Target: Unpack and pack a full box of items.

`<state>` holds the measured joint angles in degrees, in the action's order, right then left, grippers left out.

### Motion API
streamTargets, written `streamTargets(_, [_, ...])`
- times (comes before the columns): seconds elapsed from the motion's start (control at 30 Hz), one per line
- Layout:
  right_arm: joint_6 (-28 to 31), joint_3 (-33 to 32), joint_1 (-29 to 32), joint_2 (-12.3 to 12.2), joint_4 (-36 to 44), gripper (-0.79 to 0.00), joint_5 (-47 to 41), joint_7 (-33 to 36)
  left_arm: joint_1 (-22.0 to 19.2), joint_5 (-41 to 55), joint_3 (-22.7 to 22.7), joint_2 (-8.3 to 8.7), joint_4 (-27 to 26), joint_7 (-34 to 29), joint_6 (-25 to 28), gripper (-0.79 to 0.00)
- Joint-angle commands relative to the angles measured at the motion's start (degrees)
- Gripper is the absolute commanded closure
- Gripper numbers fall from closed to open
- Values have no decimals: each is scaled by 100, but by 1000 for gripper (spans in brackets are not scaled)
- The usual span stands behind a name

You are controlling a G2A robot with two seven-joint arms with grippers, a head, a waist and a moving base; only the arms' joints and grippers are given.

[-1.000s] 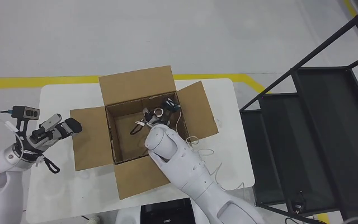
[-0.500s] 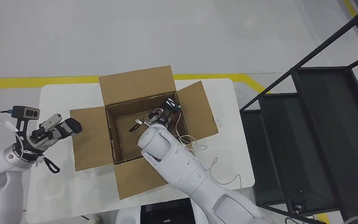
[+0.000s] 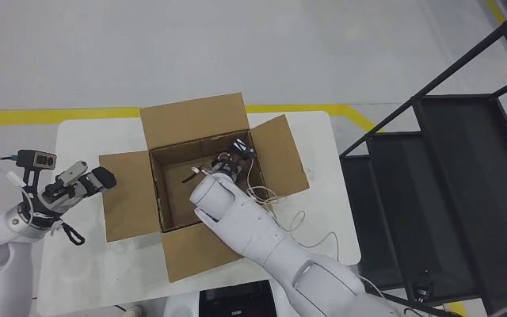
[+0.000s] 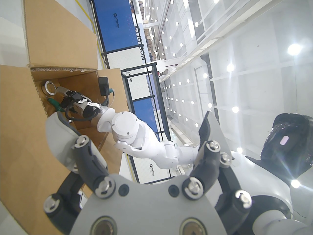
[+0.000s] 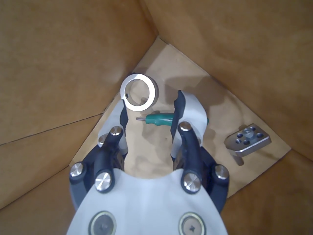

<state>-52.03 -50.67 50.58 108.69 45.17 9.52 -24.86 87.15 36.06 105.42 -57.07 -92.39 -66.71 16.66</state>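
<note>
Box point(image 3: 190, 119) open, flaps out. On its floor: metal ring point(image 5: 139, 95) in a corner, green-handled tool point(image 5: 159, 119), drilled plate point(image 5: 247, 139). Right gripper point(image 5: 149, 113) inside the box, jaws half open, empty, over the tool. Left gripper point(image 3: 89, 176) outside the box, spread, empty. Unpacking looks unfinished. From above, right arm point(image 3: 238, 214) hides part of the box floor. Tool's handle end is covered.

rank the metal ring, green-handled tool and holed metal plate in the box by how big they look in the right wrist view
1-2. metal ring and metal plate: look about alike, not ranked.
3. green-handled tool: slimmest, partly hidden behind a finger of the right gripper.
</note>
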Motion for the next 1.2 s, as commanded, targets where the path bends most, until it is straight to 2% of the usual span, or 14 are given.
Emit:
streamTargets(0.0, [20,56,-76,29,-131,-363,-141,-197,0,0,0,0,0,0,0,-785])
streamTargets(0.23, [127,288,-338,117,-608,-357,-638,-518,0,0,0,0,0,0,0,-785])
streamTargets(0.6, [433,619,-698,247,-1335,-286,-1283,-953,0,0,0,0,0,0,0,-785])
streamTargets(0.97, [593,1005,-926,332,-1742,-299,-1775,-1043,0,0,0,0,0,0,0,-785])
streamTargets(1.17, [663,1212,-1012,369,-1882,-234,-1984,-1068,0,0,0,0,0,0,0,-785])
